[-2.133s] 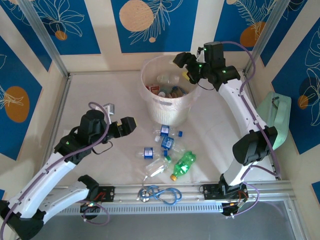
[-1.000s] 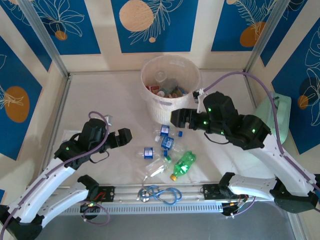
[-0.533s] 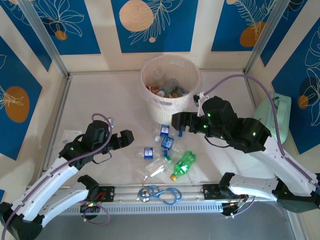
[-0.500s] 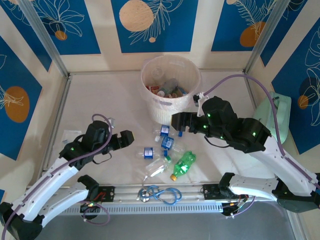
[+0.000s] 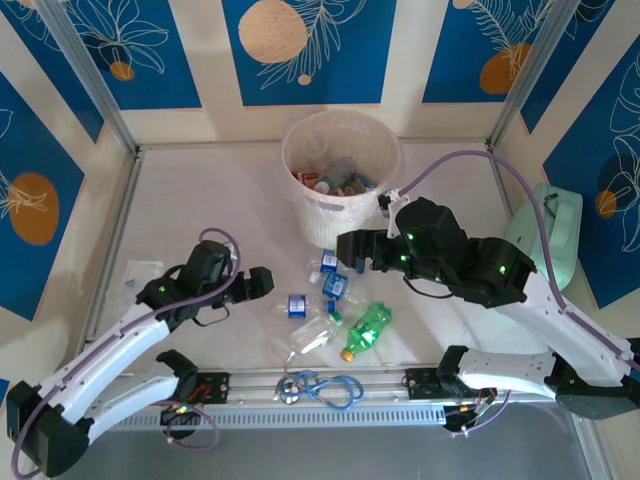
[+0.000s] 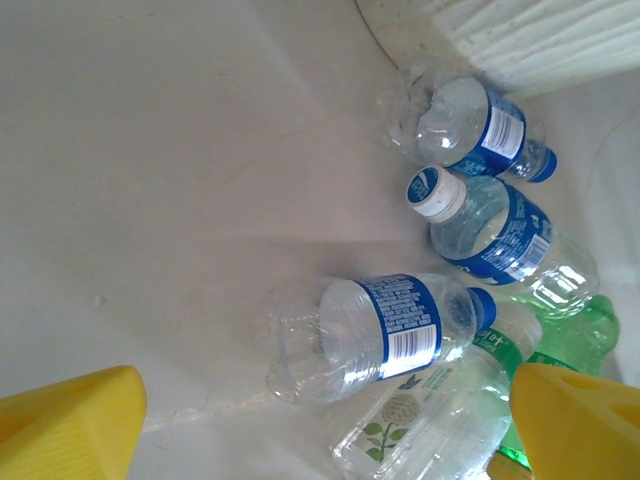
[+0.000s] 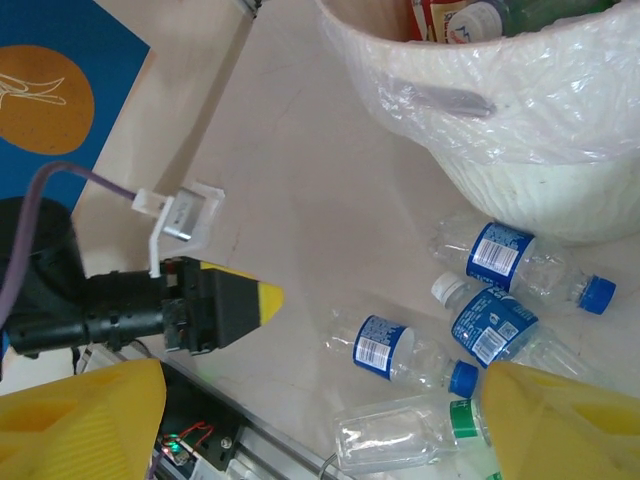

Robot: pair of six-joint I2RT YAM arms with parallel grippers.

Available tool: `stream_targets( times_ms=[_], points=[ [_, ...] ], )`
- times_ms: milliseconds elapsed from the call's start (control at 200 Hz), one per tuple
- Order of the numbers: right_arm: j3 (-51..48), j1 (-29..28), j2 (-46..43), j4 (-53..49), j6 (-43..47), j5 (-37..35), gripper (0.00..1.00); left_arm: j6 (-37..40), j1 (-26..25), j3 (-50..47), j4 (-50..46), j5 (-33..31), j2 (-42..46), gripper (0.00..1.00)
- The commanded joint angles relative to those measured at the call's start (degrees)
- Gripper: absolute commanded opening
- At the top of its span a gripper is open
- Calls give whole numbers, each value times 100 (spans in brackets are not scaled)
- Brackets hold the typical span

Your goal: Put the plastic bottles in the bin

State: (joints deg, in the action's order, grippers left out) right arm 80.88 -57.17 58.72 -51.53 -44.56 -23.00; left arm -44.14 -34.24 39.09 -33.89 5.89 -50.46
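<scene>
While both arms hung over the table (image 5: 200, 200), we logged the left gripper (image 5: 258, 284) with jaws wide and nothing between them, and the right gripper (image 5: 350, 246) likewise wide and empty. The bin (image 5: 335, 215) stood toward the middle of the far edge, with bottles already inside. We counted five bottles in a cluster between the bin and the near edge.

In the left wrist view the blue-labelled bottle (image 6: 360, 335) lay between the yellow pads (image 6: 70, 420). Its cap end touched the clear leaf-label bottle (image 6: 410, 430), and the green bottle (image 6: 585, 330) lay just beside.

Risks, as we judged them:
- Closing here could pinch or shove the neighbours, and round, crumpled plastic might squirt out and roll.
- Both grippers pointed at the same cluster from opposite sides, so they could collide.
- The right arm sat near the bin wall, so a careless swing could tip the bin.
</scene>
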Motion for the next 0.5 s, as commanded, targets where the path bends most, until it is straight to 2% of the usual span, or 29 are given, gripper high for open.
stream_targets(
  times_ms=[0,155,290,385,490],
  points=[
    [-115,-126,0,74,-155,-186,83,378,-57,96,290,254,-413,92],
    [-120,-179,-10,-91,-253,-267,83,552,-379,265,190,141,-939,90],
    [-324,-190,-15,-460,-580,-446,82,317,-600,214,74,-32,-813,89],
    [-393,-323,111,-1199,-1106,-763,79,133,-619,202,-264,-233,-644,89],
    [-615,-694,289,-2135,-2188,-1214,79,-9,-610,195,-467,-429,-250,90]
  ],
)
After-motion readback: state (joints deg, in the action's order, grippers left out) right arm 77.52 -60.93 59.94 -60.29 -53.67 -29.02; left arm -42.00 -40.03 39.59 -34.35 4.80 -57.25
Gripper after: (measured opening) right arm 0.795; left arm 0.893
